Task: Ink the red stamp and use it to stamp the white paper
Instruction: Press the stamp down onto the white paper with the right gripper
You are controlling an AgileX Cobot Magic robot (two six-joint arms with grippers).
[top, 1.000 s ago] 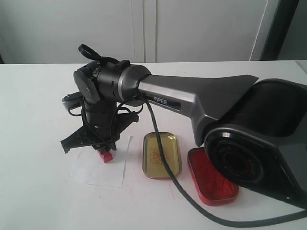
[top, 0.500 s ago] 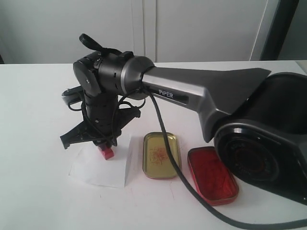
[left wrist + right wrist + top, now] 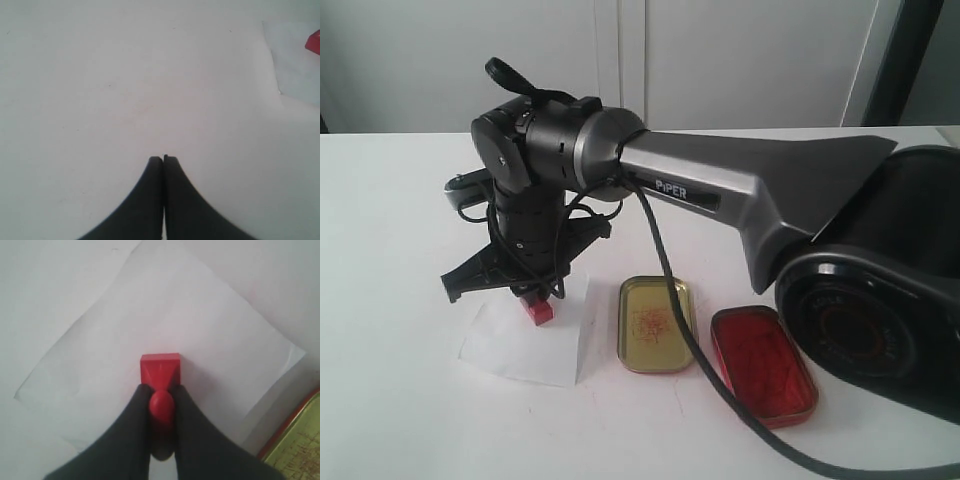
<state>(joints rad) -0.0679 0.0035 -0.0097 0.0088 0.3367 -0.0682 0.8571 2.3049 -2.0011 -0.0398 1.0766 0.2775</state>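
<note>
The right arm reaches across, wrist bent down, its right tool pinching the knob of the red stamp; the left tool has its fingers pressed together, empty.

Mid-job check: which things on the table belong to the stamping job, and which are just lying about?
In the job: red stamp, held in the right gripper; white paper beneath it; red ink tin.
Lying about: gold tin; left gripper, shut, over the table.
</note>
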